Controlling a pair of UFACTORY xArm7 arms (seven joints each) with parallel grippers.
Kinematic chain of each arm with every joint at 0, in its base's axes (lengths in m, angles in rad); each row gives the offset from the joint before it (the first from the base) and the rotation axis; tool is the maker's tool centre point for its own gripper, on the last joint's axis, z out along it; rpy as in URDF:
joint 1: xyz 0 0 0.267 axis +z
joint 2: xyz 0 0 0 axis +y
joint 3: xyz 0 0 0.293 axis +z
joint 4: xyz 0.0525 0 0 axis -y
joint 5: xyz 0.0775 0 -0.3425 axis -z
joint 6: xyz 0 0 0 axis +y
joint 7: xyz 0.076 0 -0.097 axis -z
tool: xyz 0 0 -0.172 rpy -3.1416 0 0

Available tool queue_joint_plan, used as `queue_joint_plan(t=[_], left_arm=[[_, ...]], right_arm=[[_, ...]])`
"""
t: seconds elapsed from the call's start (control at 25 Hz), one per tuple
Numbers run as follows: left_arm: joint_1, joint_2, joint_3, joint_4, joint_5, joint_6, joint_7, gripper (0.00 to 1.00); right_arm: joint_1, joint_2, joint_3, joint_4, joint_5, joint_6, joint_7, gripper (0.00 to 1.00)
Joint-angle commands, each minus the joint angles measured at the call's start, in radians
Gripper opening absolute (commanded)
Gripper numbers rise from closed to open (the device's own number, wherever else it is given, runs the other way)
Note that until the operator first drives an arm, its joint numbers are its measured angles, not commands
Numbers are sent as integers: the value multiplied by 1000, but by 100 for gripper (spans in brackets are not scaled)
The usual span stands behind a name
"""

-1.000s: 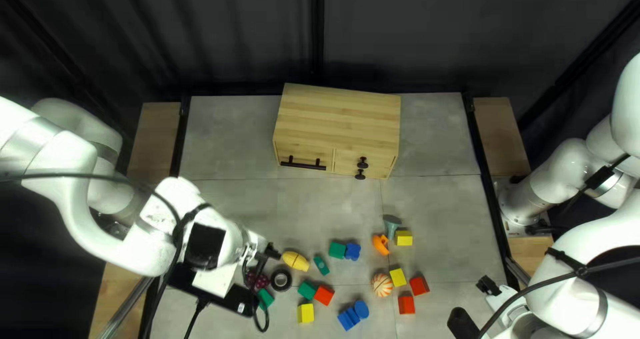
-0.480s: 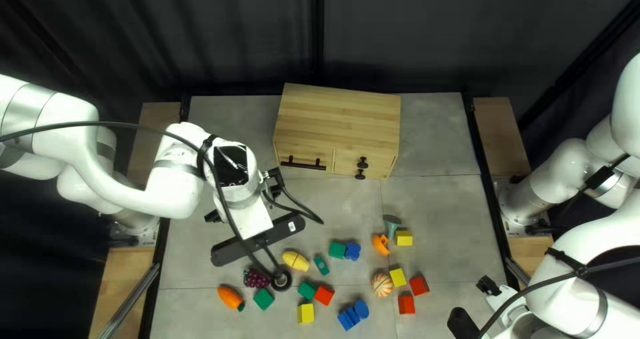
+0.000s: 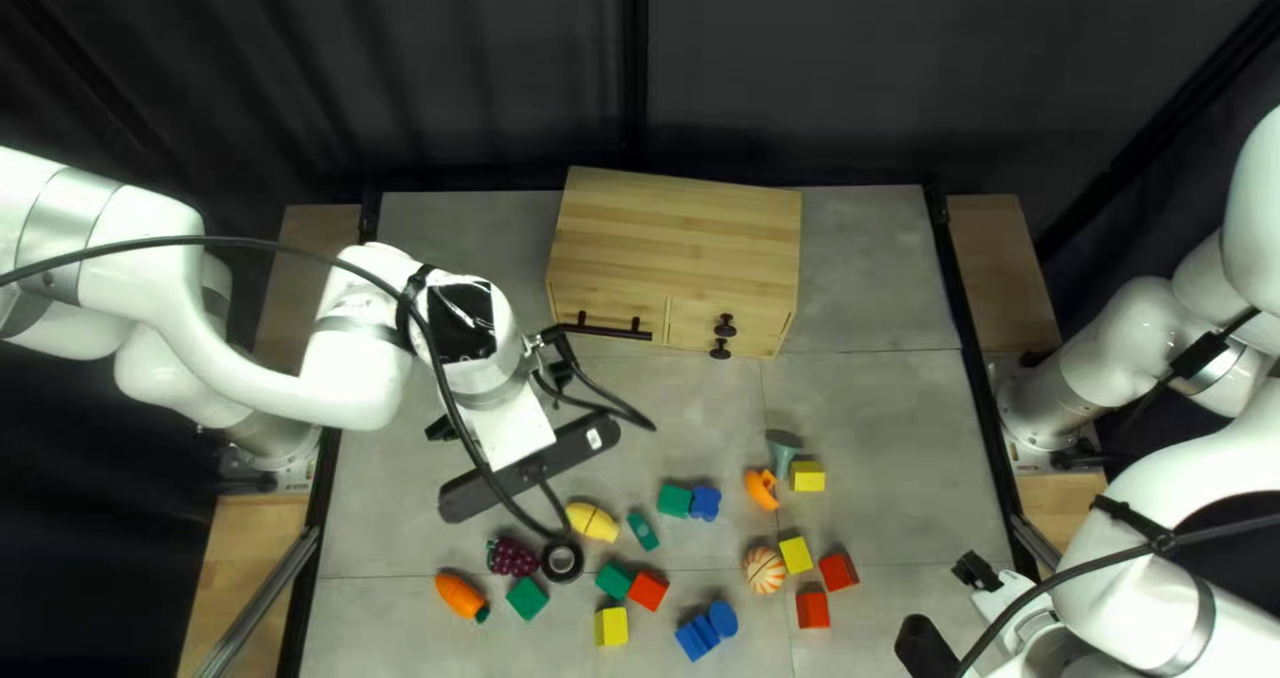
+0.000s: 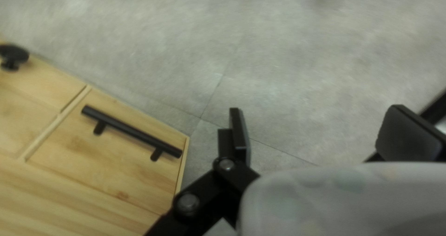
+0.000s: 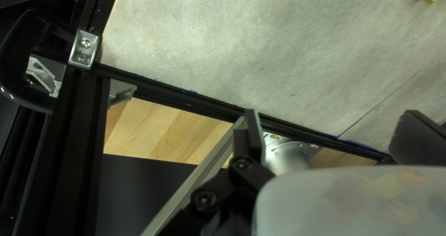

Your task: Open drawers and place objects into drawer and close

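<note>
Now, with twelve o'clock at the table's far edge, our left arm [image 3: 354,372] has swung up from the toys at seven o'clock toward the chest [image 3: 680,225] at twelve. That uncovers the carrot [image 3: 460,596], and suggests opening comes first. Our left pincer [image 4: 316,120] stands wide open and empty, the bar handle [image 4: 132,131] outside its fingers; it probably needs to shift and turn to straddle that bar.

A loose cable [image 3: 460,425] hangs down over the toys near the black ring [image 3: 562,577]; we can't tell whether they touch, but it might snag. Beside the ring lie the grapes [image 3: 507,556]. The chest's drawer and its knobs [image 3: 724,325] sit closed, so every toy has yet to go in.

Blocks spread round to five o'clock, with the striped ball [image 3: 764,570] among them. At four o'clock waits our right arm [image 3: 1147,558], its pincer [image 5: 331,113] open, holding nothing, above the table's rim [image 5: 209,103].
</note>
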Motion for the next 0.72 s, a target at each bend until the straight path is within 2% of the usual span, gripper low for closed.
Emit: queue_joint_plan(t=[0.04,0.28,0.36,0.44,0.72], left_arm=[[25,-5,-42,18,-49,27,-226,100],[29,169,-108,178,-18,89,-389,100],[20,279,-150,279,39,112,-470,100],[-2,351,-175,351,94,137,-478,100],[-3,355,-172,353,80,141,-454,100]], right_arm=[[0,0,0,0,0,0,0,100],[0,0,0,0,0,0,0,100],[0,0,0,0,0,0,0,100],[0,0,0,0,0,0,0,100],[0,0,0,0,0,0,0,100]])
